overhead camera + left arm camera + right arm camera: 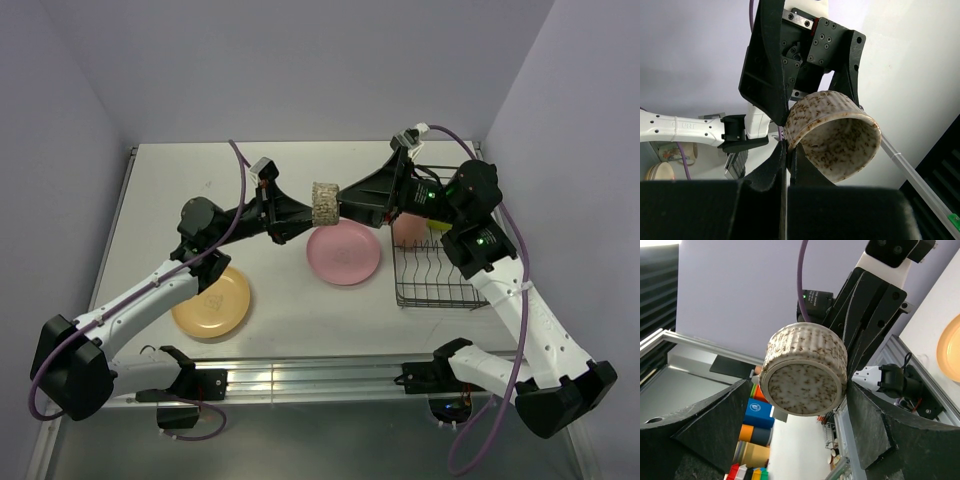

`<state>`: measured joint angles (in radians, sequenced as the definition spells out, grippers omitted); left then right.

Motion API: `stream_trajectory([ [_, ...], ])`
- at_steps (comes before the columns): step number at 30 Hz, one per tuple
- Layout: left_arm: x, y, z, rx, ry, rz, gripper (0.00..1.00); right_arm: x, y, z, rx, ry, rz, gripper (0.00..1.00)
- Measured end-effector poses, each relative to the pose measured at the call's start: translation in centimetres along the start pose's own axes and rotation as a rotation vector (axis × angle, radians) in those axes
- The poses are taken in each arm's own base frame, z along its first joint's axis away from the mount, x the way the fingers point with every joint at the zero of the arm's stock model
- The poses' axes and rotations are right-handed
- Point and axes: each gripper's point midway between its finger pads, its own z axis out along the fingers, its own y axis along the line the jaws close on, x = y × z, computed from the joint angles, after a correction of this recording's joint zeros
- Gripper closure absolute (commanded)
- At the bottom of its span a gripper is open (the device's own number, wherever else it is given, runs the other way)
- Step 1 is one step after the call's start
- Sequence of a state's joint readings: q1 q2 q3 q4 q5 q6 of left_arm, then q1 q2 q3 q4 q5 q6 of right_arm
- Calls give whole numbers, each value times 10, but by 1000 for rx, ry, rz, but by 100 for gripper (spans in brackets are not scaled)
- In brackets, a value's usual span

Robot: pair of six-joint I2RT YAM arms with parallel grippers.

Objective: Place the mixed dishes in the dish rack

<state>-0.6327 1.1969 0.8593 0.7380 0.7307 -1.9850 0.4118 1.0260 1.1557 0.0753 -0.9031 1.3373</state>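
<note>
Left gripper [308, 213] holds grey-beige cup [325, 204] above white table [200, 175], lilac walls [300, 70].

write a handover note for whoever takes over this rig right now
Left gripper: shut on the rim of the small speckled grey-beige plastic cup, in the air.
Right gripper: straddles that cup, jaws apart; grip cannot be told.
Done: salmon plastic tumbler and lime-green plastic bowl are in the black wire dish rack.
Left to do: the cup, plus the round pink plastic plate and pale orange plastic plate on the table.
</note>
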Motion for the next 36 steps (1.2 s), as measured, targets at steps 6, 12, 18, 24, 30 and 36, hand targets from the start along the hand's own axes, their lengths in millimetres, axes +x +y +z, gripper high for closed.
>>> stream_trajectory([
  [6, 3, -3, -1, 12, 12, 12, 100, -1, 3, 1, -14, 2, 1, 17],
  [12, 4, -4, -1, 22, 24, 25, 100, -2, 2, 2, -12, 3, -4, 18],
  [18, 4, -3, 0, 25, 28, 29, 100, -1, 0, 2, 1, 6, -11, 16],
  [24, 3, -1, 1, 21, 29, 25, 100, -1, 1, 1, 17, 10, -30, 16],
  [30, 2, 4, 1, -2, 30, 7, 100, 0, -3, 0, 40, 16, -32, 16],
  [36, 0, 9, 1, -23, 25, -10, 100, 0, -7, 1, 54, 18, -21, 19],
])
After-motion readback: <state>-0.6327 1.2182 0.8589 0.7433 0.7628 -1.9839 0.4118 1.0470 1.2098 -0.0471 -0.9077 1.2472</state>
